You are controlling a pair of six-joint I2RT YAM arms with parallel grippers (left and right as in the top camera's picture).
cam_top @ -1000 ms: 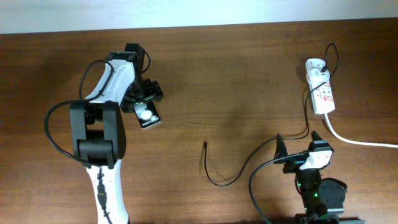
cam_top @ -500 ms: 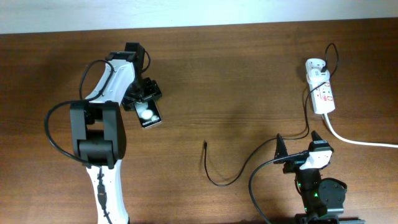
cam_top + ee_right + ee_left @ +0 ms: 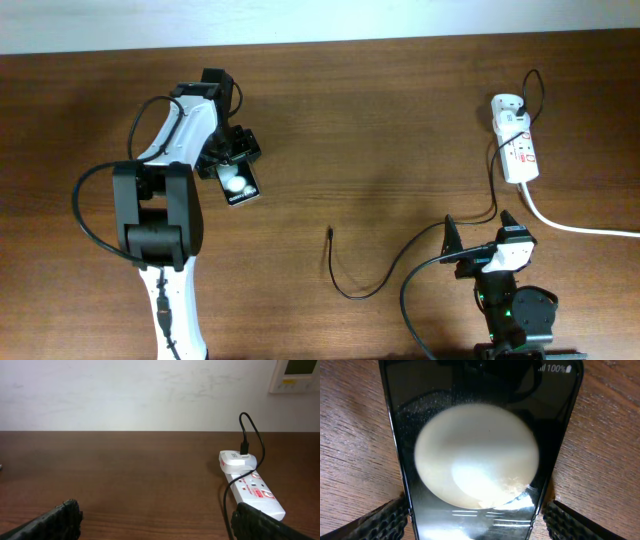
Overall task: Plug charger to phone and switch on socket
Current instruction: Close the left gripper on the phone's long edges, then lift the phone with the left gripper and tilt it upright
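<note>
The black phone [image 3: 239, 186] lies on the wooden table at the left, with white circles on its face. It fills the left wrist view [image 3: 480, 420]. My left gripper [image 3: 231, 163] straddles its far end, a finger against each long edge [image 3: 476, 521]. The charger's thin black cable [image 3: 350, 294] lies mid-table, its plug tip [image 3: 329, 232] free. It runs to the white adapter [image 3: 506, 104] plugged into the white socket strip [image 3: 520, 150], which also shows in the right wrist view [image 3: 252, 491]. My right gripper [image 3: 478, 246] is open and empty [image 3: 160, 530], near the front edge.
The strip's thick white cord [image 3: 580, 228] runs off the right edge. The table's far edge meets a white wall [image 3: 150, 390]. The left arm's body [image 3: 160, 220] covers the left front of the table.
</note>
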